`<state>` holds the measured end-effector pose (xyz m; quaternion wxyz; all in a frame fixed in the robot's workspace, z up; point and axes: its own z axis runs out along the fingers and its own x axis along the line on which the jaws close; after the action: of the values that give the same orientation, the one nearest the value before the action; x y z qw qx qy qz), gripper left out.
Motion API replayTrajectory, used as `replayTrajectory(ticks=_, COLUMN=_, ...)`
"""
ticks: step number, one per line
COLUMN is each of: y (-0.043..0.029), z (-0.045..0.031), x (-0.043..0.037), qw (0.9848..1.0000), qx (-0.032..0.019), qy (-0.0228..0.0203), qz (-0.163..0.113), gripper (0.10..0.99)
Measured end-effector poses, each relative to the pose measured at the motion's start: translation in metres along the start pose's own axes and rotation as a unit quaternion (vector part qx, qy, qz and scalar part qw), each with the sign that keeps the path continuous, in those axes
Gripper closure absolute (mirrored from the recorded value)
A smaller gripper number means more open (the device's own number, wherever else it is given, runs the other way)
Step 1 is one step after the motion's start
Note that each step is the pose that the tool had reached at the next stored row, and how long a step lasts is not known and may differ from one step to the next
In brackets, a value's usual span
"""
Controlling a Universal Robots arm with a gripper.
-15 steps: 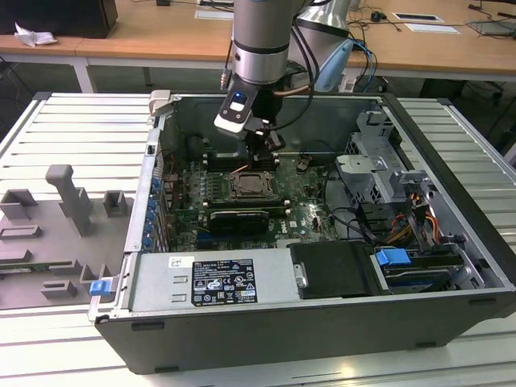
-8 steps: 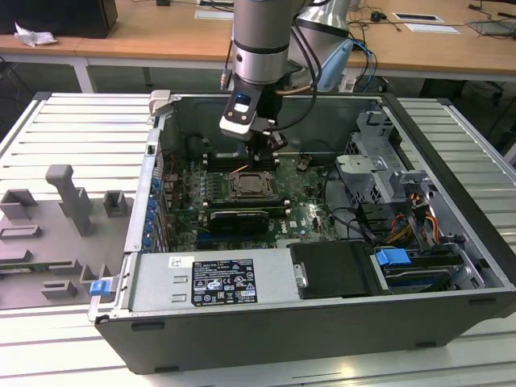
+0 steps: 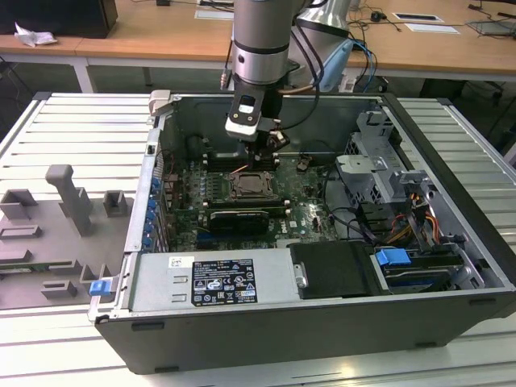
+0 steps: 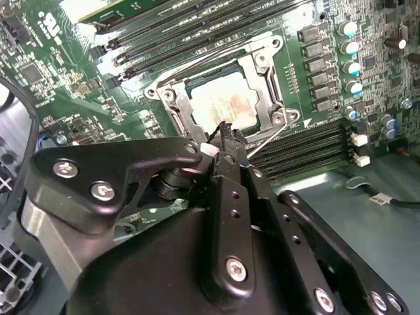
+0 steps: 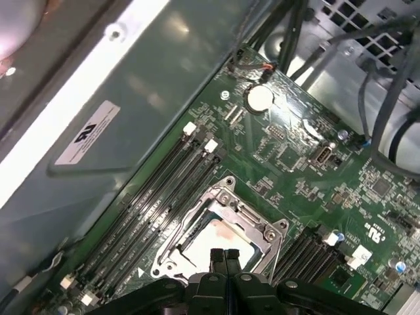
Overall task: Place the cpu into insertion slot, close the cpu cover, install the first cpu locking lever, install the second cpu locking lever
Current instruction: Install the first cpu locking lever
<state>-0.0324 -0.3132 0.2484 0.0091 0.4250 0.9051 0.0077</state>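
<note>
Wooden desks (image 3: 161,32) stand behind a slatted metal counter (image 3: 72,129) that carries an open computer case (image 3: 266,347). Inside it the end effector (image 4: 225,131) hangs with its fingertips pressed together, gripping nothing. It is right above the cpu cover (image 4: 266,82), which appears to lie down over the cpu (image 4: 226,102) seated in the insertion slot (image 4: 191,105), just beyond the tips.

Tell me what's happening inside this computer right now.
A robot arm is reaching into an open computer case. Its shut gripper hangs just over the processor socket on the green board. The cpu already sits in the socket. The metal cpu cover lies flat around it, with the chip showing through its window.
</note>
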Motion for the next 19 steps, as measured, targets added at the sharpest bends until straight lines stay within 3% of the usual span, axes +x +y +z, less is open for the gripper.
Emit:
replayTrajectory(ticks=7, y=0.0, z=0.0, x=0.0, qw=0.9992, qx=-0.0004, qy=0.0008, qz=-0.04, gripper=0.98)
replayTrajectory(ticks=11, y=0.0, z=0.0, x=0.0, qw=0.9979, qx=-0.0006, qy=0.0014, qz=-0.064, gripper=0.98)
replayTrajectory(ticks=15, y=0.0, z=0.0, x=0.0, qw=0.9958, qx=-0.0009, qy=0.002, qz=-0.092, gripper=0.98)
replayTrajectory(ticks=19, y=0.0, z=0.0, x=0.0, qw=0.9917, qx=-0.0013, qy=0.0028, qz=-0.129, gripper=0.98)
